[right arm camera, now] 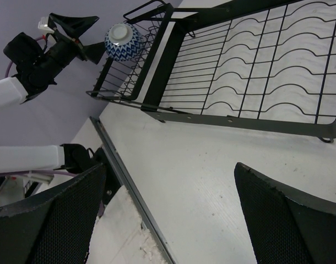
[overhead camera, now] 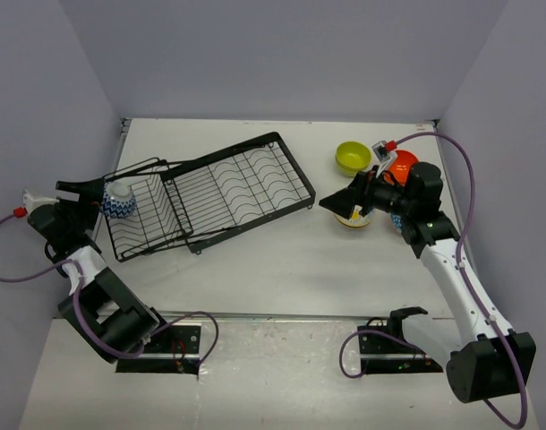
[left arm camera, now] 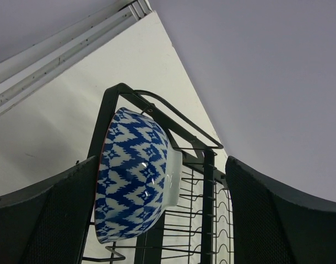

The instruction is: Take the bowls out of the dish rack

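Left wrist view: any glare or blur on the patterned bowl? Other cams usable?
Left wrist: the blue-and-white patterned bowl is sharp, with only a small bright glint on its side. Top external: light is even and soft, with no harsh shadows around the black wire dish rack. Right wrist: the rack wires are crisp, and the right pincer fingers sit dark along the bottom of the frame.

1 bowl sits in the dish rack; other bowls lie right.
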